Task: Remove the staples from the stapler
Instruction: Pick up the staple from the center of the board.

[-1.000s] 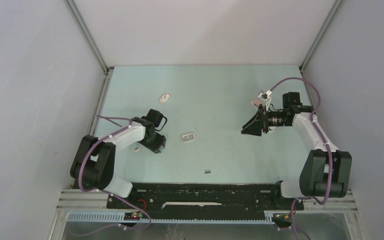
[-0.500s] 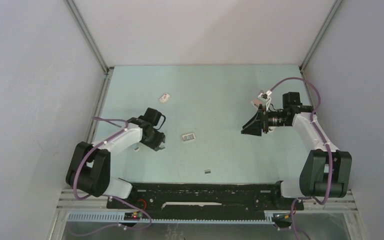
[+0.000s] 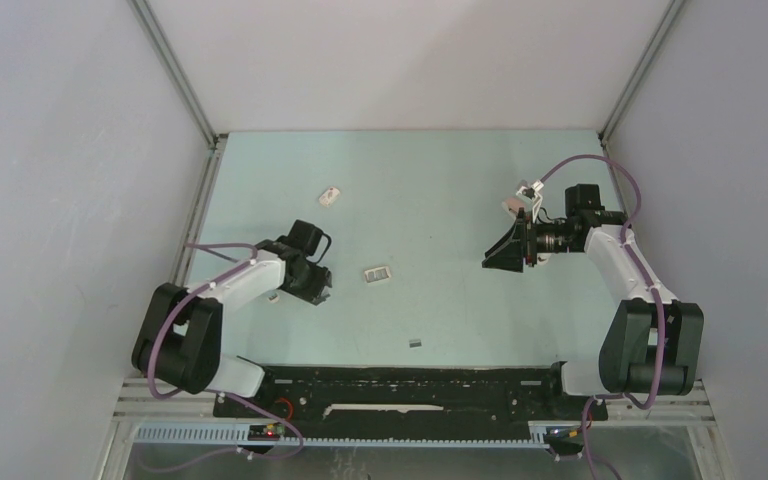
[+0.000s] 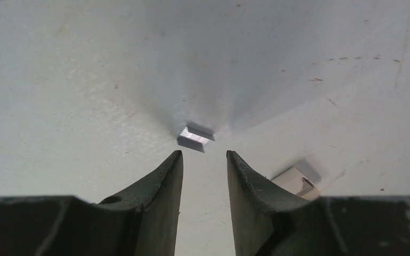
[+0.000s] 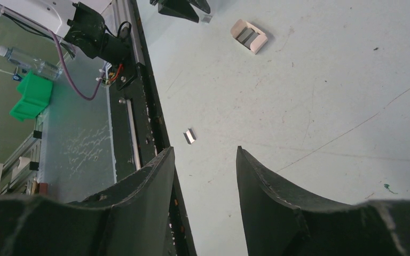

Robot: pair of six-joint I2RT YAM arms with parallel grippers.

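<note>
My left tool (image 4: 204, 153) hangs low, half open and empty, lined up on the staples (image 4: 196, 138) lying on the desk (image 4: 85, 80) at twelve o'clock, so closing should pinch them. My right tool (image 5: 205, 150), open and empty, hangs well apart.

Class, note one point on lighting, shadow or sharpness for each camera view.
Top external: soft, even light, no glare; the staples are mere specks. Left wrist: a broad soft shadow fans out beyond the staple strip, whose face glints; the left fingers are dark and underlit. Right wrist: tilted view; the right fingers near black, table scratches sharp.
</note>
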